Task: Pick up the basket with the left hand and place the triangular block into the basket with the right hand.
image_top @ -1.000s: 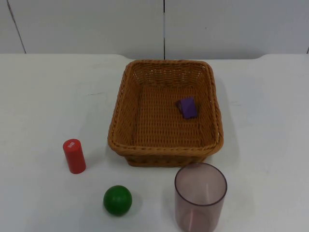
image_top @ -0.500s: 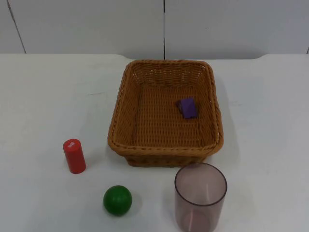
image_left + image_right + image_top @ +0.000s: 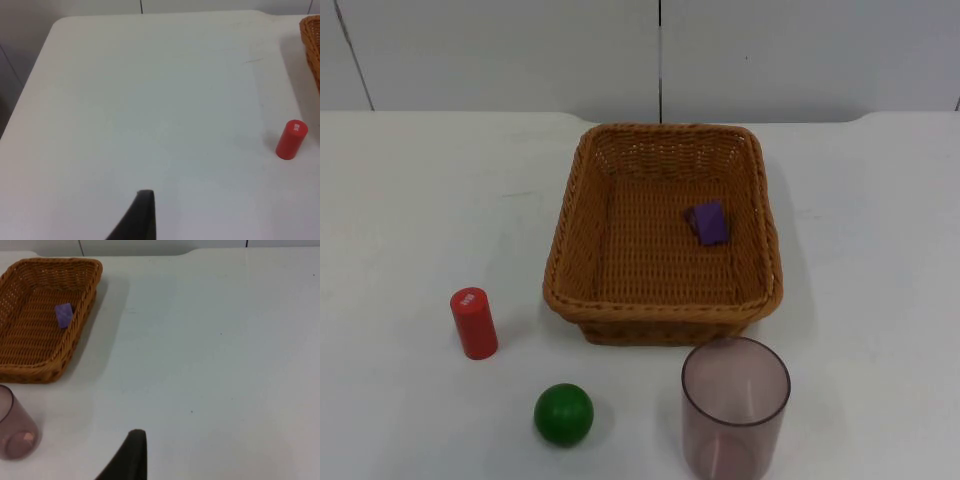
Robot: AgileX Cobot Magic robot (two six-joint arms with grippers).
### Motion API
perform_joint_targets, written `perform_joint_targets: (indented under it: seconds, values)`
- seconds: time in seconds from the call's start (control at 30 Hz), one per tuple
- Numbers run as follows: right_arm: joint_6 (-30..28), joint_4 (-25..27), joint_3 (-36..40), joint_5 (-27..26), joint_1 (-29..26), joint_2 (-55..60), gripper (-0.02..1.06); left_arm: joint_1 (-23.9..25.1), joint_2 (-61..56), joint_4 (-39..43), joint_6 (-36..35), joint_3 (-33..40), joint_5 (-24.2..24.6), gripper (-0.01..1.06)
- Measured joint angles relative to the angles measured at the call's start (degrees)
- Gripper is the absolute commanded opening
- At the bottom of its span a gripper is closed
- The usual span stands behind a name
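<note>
A brown wicker basket [image 3: 660, 312] stands on the white table, a little right of the middle. A purple triangular block [image 3: 708, 222] lies inside it, near its right wall. The right wrist view also takes in the basket [image 3: 82, 322] and the block [image 3: 63, 315] from well off to the side. My right gripper [image 3: 132, 455] waits over bare table, far from the basket. My left gripper [image 3: 142, 215] waits over the table's left part, with a strip of the basket's rim [image 3: 312, 45] far off. Neither gripper touches anything.
A red cylinder [image 3: 474, 322] stands upright left of the basket and shows again [image 3: 291, 139] in the left wrist view. A green ball [image 3: 563, 413] lies near the front edge. A translucent purple cup [image 3: 735, 405] stands just in front of the basket.
</note>
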Motion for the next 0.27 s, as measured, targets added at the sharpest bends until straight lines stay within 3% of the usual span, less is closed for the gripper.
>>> perform_joint_targets:
  seconds: [0.27]
  values:
    - [0.00, 0.00, 0.00, 0.00, 0.00, 0.00, 1.05, 0.00, 0.00, 2.24, 3.52, 0.00, 0.00, 1.05]
